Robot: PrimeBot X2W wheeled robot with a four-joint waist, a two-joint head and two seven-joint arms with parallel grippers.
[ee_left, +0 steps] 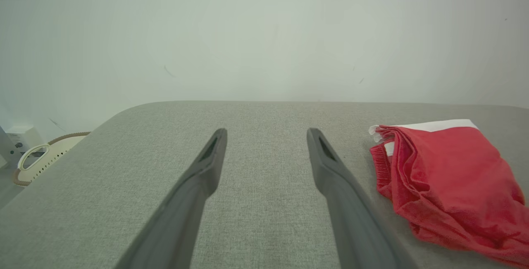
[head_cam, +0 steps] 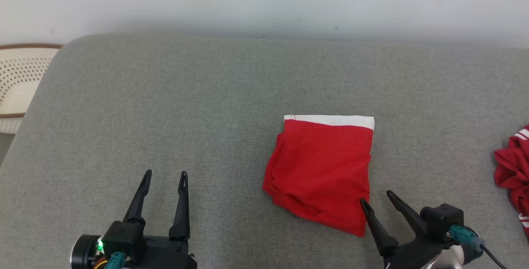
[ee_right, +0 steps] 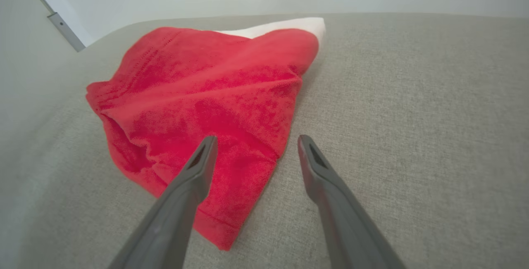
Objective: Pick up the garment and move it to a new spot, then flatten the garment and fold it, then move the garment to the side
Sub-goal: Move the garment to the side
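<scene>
the folded garment (head_cam: pixel 320 170) lies right of centre on the grey cushion (head_cam: pixel 165 95), right gripper (head_cam: pixel 375 196) spread at its near corner, left gripper (head_cam: pixel 165 172) likewise spread but well away, so a one-layer pinch could undo the fold.

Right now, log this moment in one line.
stage: folded, not yet moved aside | left claw: open, empty | right claw: open, at near-right corner of red garment
</scene>
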